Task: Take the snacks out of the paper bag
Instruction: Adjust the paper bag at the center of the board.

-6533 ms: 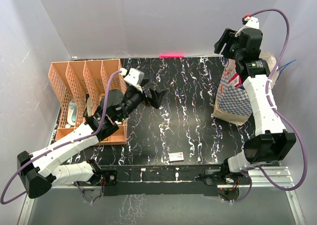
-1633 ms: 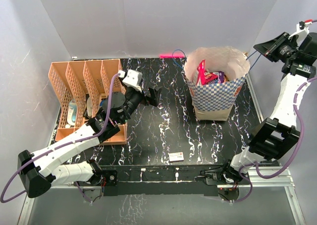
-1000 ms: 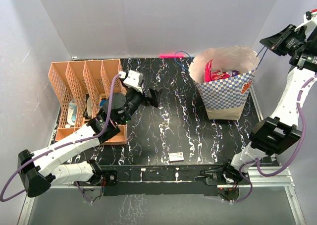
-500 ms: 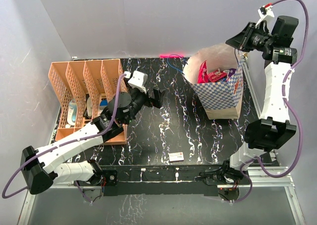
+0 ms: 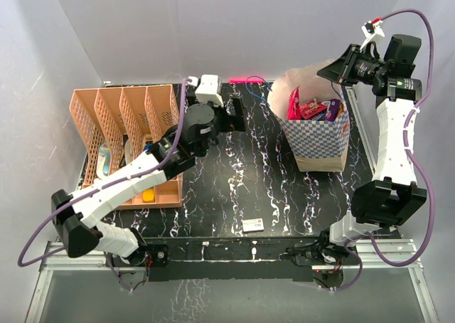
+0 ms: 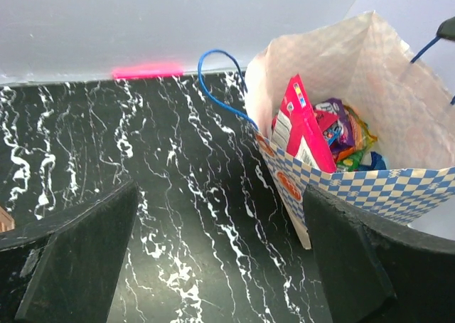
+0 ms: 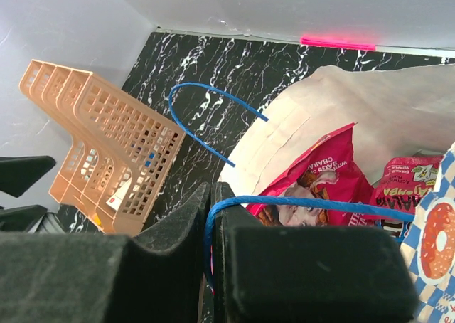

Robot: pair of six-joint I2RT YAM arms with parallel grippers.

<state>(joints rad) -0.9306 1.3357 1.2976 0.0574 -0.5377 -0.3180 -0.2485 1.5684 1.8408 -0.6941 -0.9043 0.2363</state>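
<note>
Pinching blue cord handle (image 7: 306, 203), right gripper (image 7: 211, 195) holds paper bag (image 5: 316, 134) upright at bench (image 5: 234, 188) far-right corner, snacks (image 5: 313, 109) inside. Left gripper (image 5: 238, 115) spread wide near far edge, facing bag.

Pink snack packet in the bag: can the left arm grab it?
Probably yes. The left gripper is open and faces the paper bag, whose mouth gapes while the right gripper pinches its blue cord handle. The pink packet pokes above the rim, nothing between.
</note>
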